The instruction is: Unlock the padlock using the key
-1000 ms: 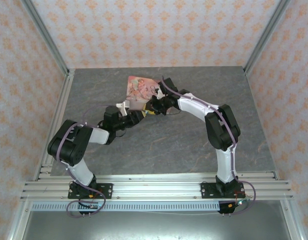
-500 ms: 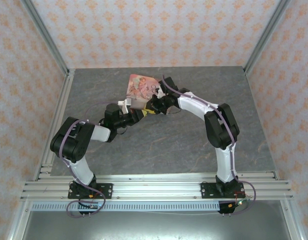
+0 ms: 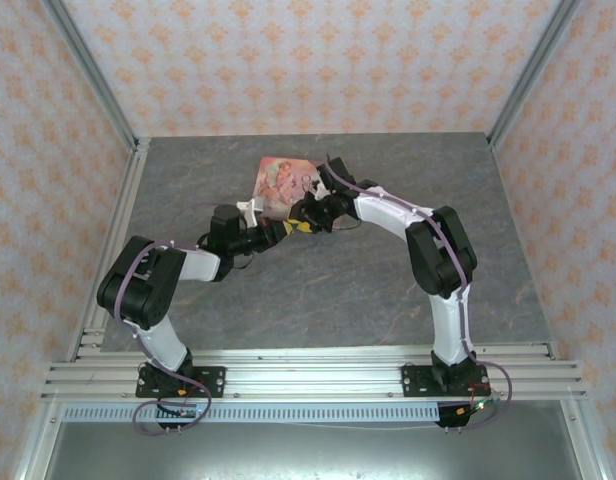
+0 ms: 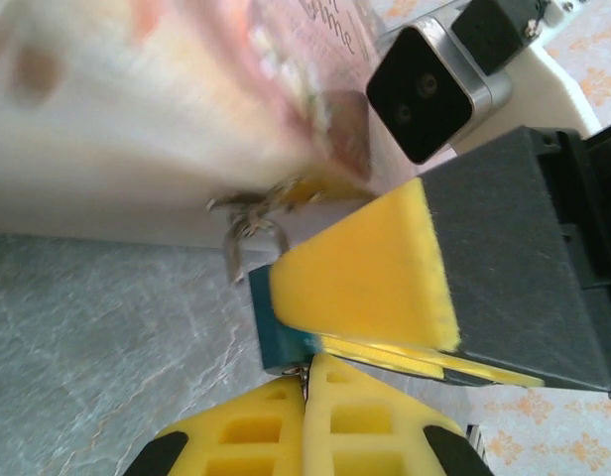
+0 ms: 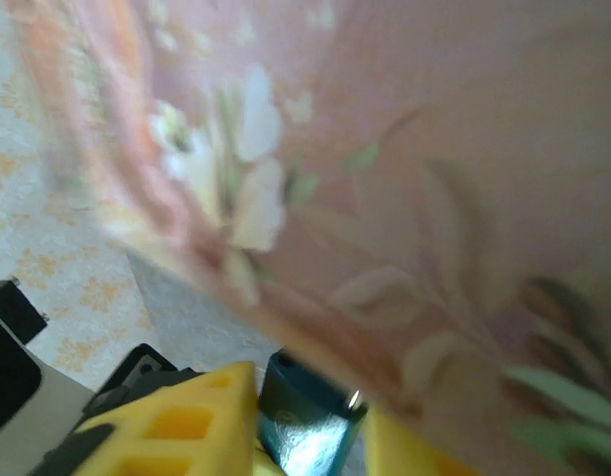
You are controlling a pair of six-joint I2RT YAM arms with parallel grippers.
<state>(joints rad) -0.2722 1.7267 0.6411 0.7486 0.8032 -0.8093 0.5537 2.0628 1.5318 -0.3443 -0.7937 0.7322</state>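
Peach-patterned walls are seen round a grey, marbled table (image 3: 338, 290), and a pink illustrated box (image 3: 283, 180) lies toward its middle. Both arms are bent inward, and the left claw (image 3: 280, 229) and right claw (image 3: 302, 216) are brought tip to tip at the box's near edge.

The padlock (image 4: 276, 332) is found there, between the two claws and just beside the box. It is seen as a small teal-blue block with flat, faintly glossy sides and a thin, pale metal shackle (image 4: 233, 253). In the left wrist view its long axis is set nearly upright in the picture, slightly tilted. The shackle end is pointed at the box and the base is turned toward the left claw.

The left claw is closed, with its yellow fingertips (image 4: 256, 426) pressed together just below the padlock's base. A thin metal sliver, apparently the key (image 4: 305, 373), is caught at their seam and reaches up to that base; the view is too close and blurred for more to be said.

The right claw's yellow fingers (image 4: 365, 268) are set on either side of the teal body, close against it. It cannot be told whether the padlock is clamped or merely flanked.
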